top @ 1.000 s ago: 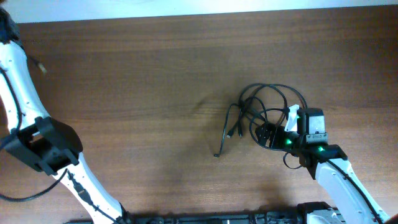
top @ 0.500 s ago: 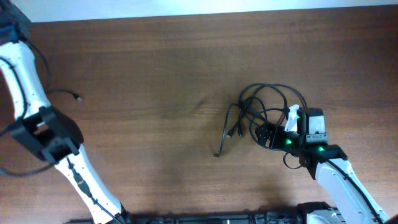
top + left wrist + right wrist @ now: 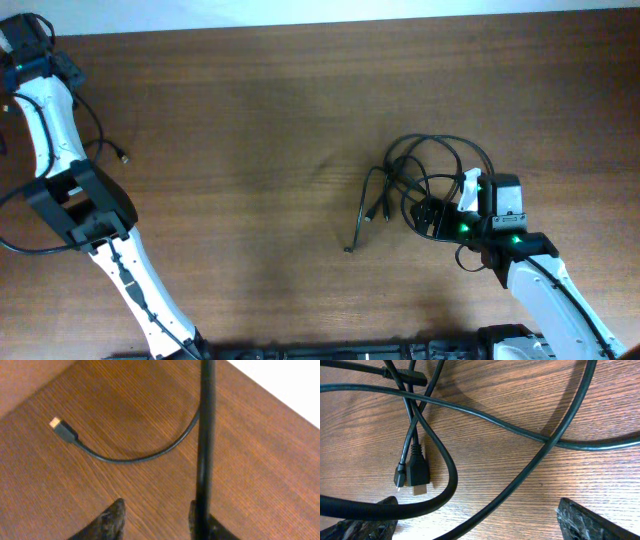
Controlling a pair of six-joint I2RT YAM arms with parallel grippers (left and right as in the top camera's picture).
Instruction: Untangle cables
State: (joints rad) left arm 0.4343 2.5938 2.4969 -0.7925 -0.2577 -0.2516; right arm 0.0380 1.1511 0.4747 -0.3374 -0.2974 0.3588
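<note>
Left gripper [image 3: 157, 522]: the fingers stand apart with bare wood showing between them, and nothing is pinched. A smooth, round black cord [image 3: 205, 435] runs straight up the wrist view against the finger [image 3: 201, 520] on the right of that view. A further stretch appears to leave it and bows across the wood in a shallow arc. It ends in a small flat plug [image 3: 64, 431] with a pale metal tip, which points away from the gripper. Overhead, this gripper sits at the far left corner of the table [image 3: 250, 110], matte brown wood with a fine grain. The cord lies just beside the left edge.

Right gripper [image 3: 480, 522]: the fingers are spread wide, rough and dark, and hold nothing. Between them lies the tangle of cables [image 3: 432, 170], glossy round black cords crossing in loops. Two plugs [image 3: 417, 474], one rectangular and one smaller, lie side by side with their long axes roughly toward the gripper. The tangle rests right of the table's centre, nearer the near edge. Two loose ends [image 3: 365, 215] trail leftward from it.
</note>
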